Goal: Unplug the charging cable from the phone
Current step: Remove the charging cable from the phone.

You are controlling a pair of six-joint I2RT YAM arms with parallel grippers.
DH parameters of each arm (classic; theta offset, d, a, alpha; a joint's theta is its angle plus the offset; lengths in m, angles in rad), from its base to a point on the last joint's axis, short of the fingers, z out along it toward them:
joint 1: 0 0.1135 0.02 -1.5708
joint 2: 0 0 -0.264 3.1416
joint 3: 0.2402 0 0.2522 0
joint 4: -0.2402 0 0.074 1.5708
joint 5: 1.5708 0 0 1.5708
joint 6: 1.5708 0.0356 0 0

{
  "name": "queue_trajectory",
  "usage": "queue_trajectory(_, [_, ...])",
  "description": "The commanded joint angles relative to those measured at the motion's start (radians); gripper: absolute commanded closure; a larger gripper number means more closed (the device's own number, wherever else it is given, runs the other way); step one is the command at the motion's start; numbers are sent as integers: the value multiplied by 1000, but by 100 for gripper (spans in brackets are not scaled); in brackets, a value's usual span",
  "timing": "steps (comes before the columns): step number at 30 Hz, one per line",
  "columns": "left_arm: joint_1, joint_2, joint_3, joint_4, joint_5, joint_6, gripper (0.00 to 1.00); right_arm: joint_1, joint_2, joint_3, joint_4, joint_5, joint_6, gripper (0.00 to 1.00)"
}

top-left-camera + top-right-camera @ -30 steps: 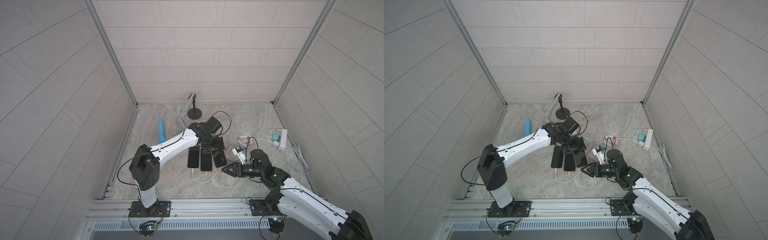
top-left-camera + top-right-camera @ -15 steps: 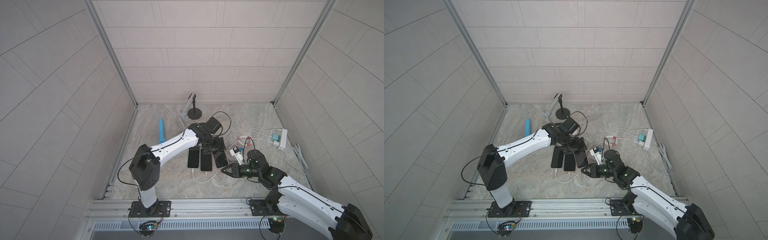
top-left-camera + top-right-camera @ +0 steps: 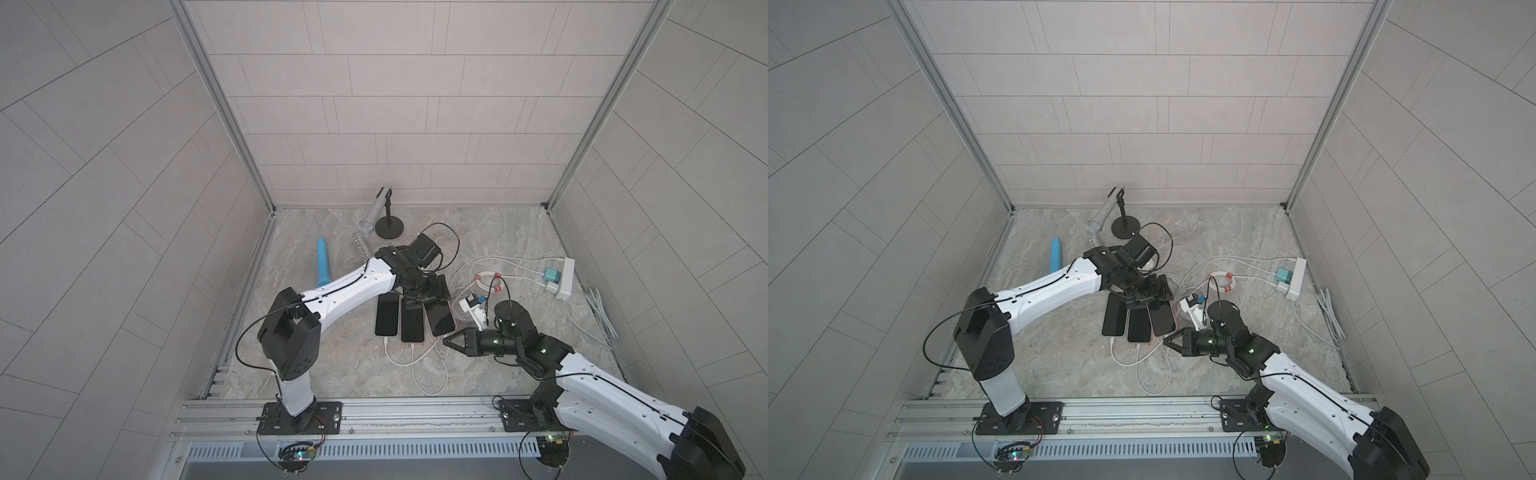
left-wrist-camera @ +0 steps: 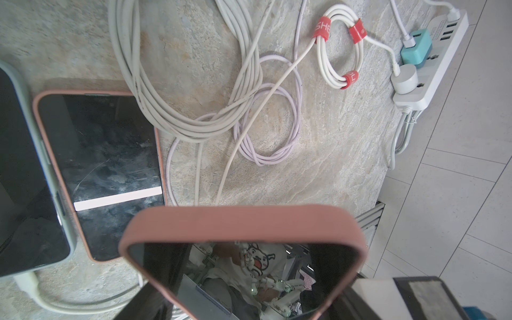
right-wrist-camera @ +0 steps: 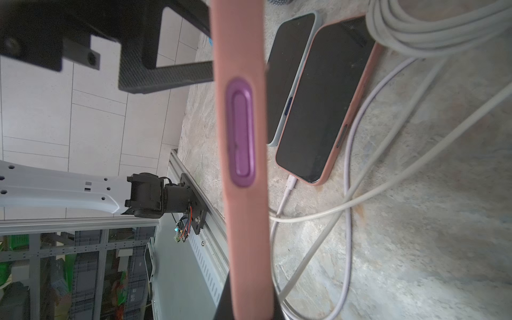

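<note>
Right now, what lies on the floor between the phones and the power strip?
Loose cables: a thick white coil, a lilac coil and a white bundle with red ties. The left wrist view shows it.

Soft even daylight; blurred wrist foregrounds.

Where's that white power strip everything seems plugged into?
In both top views the white power strip lies at the right edge of the table, with a teal charger plugged into it.

Pink-cased phone (image 4: 243, 221), grey-green-cased phone (image 4: 25, 180), lilac cable (image 4: 259, 163), red ties (image 4: 357, 31), teal charger (image 4: 417, 48), white power strip (image 4: 432, 80), marbled beige tabletop (image 4: 332, 166).
</note>
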Motion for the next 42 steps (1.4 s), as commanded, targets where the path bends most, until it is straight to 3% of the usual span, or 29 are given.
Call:
queue_trajectory(1, [5, -12, -9, 32, 46, -10, 100, 4, -10, -12, 15, -2, -2, 100])
queue_trajectory(42, [40, 26, 3, 37, 55, -13, 100, 32, -76, -82, 1, -16, 35, 100])
